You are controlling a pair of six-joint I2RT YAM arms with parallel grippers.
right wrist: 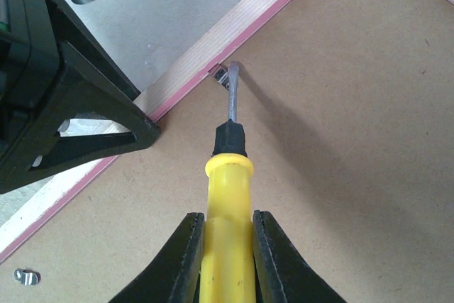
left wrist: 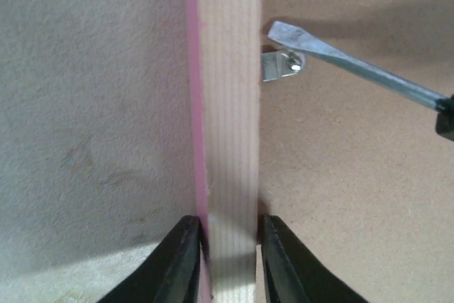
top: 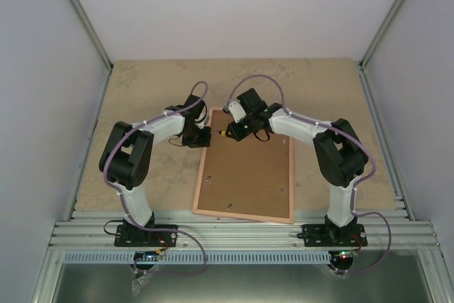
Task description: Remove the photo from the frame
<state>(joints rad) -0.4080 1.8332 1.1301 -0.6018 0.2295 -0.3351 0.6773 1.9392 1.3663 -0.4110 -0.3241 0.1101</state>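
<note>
**Frame face down, screwdriver at a clip**

The beige table (top: 319,90) carries the frame (top: 201,179) lying back-up between the two arms, its long sides running away from the bases. Tan wooden rails with a pink outer edge surround the brown backing board (top: 248,175).

The left arm (top: 135,154) reaches in to the frame's left rail near its far end. There the left gripper (left wrist: 228,235) straddles the rail, one black finger close against each side. Whether they squeeze the wood or merely flank it cannot be told.

The right arm (top: 340,154) bends in from the other side, and the right gripper (right wrist: 228,221) is pinched tight on the yellow handle of a flat-blade screwdriver (right wrist: 228,175).

The blade slants across the backing board towards the left rail. Its tip sits at a small metal retaining clip (left wrist: 280,65) fixed where board meets rail, just beyond the left gripper. A second clip (right wrist: 25,275) lies further along the same rail.
</note>
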